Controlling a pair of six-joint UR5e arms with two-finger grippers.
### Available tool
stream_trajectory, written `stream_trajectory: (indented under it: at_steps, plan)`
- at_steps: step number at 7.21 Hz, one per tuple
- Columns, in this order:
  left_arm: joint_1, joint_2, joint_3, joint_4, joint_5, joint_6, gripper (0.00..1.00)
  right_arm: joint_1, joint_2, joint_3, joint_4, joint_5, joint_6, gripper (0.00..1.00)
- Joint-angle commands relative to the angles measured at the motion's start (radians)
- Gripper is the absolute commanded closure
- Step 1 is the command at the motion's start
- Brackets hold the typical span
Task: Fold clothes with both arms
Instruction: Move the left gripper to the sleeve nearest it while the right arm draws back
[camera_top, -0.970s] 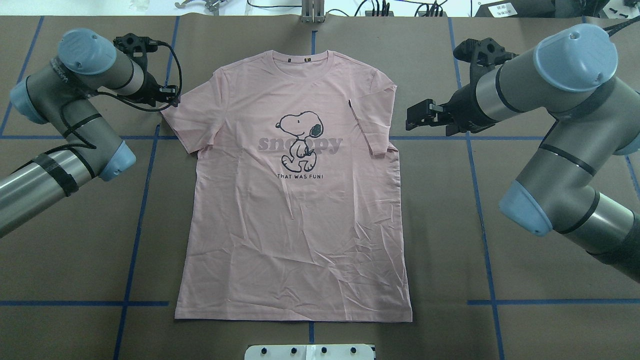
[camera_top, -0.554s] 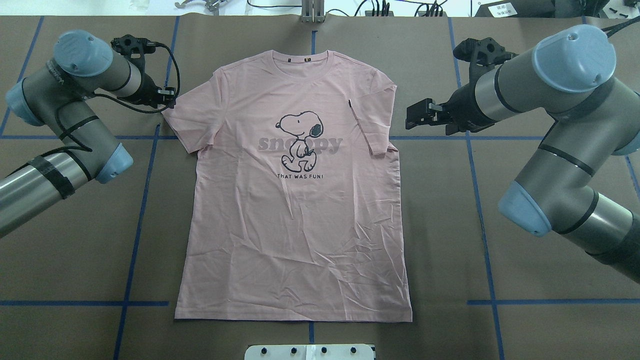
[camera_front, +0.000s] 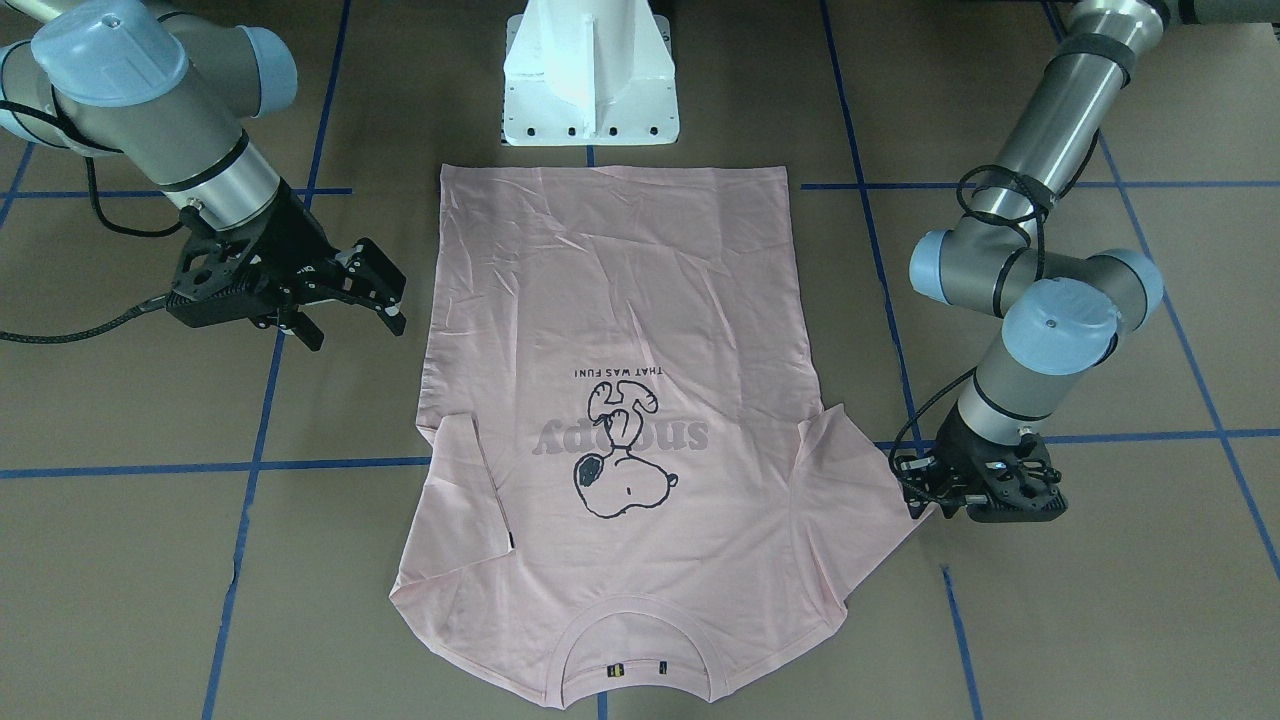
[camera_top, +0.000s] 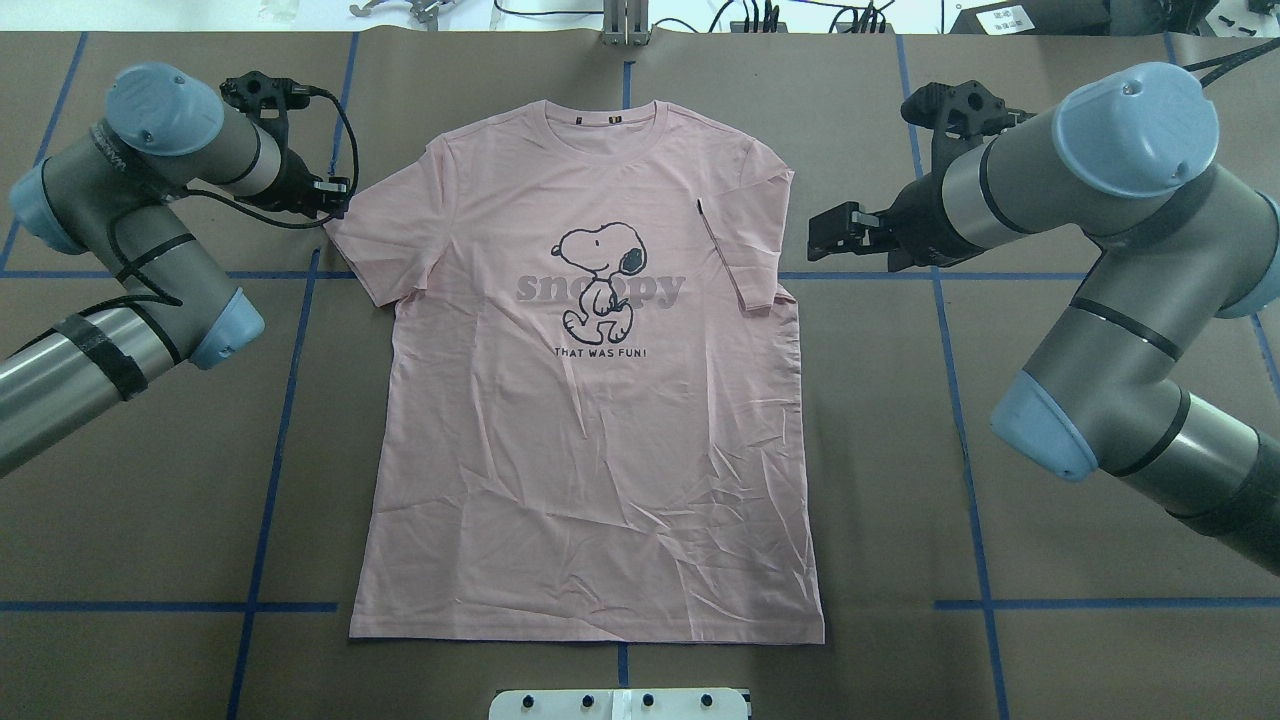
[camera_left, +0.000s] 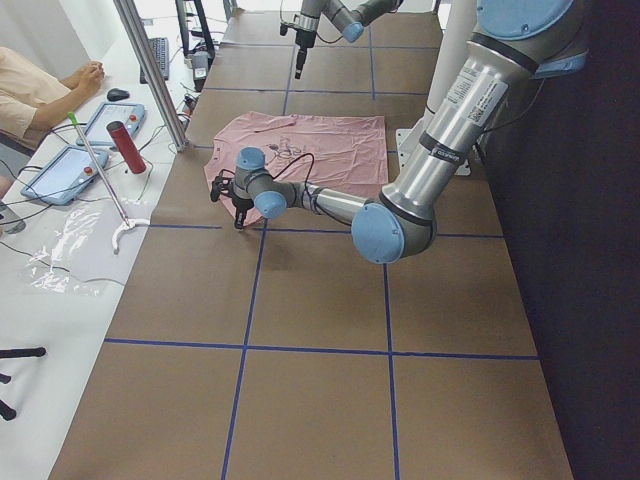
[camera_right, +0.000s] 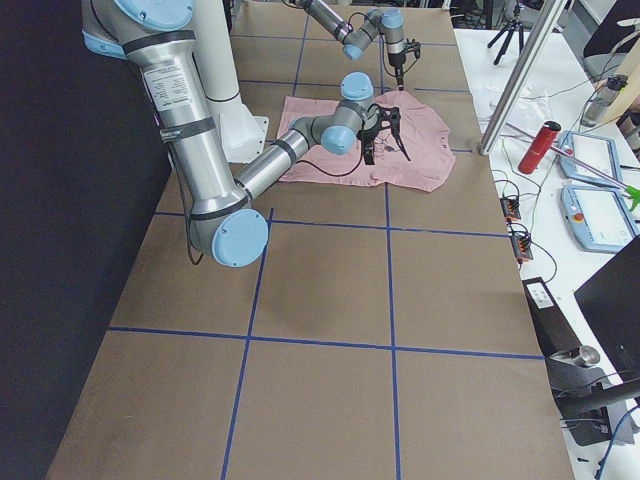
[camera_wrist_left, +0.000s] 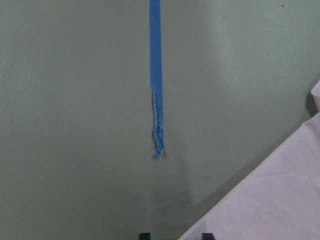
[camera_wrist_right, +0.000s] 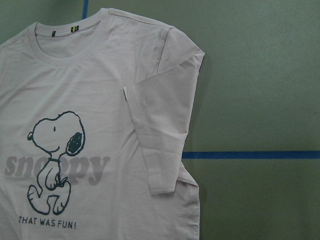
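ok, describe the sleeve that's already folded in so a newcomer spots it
The pink T-shirt lies flat on the table, print up. On its side nearest the right gripper, one sleeve is folded in over the chest. The other sleeve lies spread outward; only the folded one shows a small black tag.

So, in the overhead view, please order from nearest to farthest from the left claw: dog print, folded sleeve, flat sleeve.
1. Flat sleeve, just beside the left claw.
2. Dog print, on the chest.
3. Folded sleeve, on the far side.
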Motion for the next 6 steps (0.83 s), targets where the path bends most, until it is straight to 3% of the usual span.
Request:
stream_trajectory:
  at_steps: [1, 3, 5, 6]
  plan:
    - [0.000, -0.001, -0.005, 0.009, -0.010, 0.000, 1.00, -0.001, 0.005, 0.000, 0.000, -0.008, 0.000, 0.00]
    - [-0.001, 0.001, -0.083, 0.050, -0.055, -0.017, 1.00, -0.001, 0.010, 0.000, 0.000, -0.023, 0.000, 0.00]
    - [0.020, -0.037, -0.221, 0.211, -0.058, -0.154, 1.00, -0.001, 0.010, 0.000, 0.002, -0.034, -0.003, 0.00]
    - [0.064, -0.077, -0.206, 0.213, -0.052, -0.216, 1.00, -0.001, 0.010, 0.000, 0.002, -0.034, -0.003, 0.00]
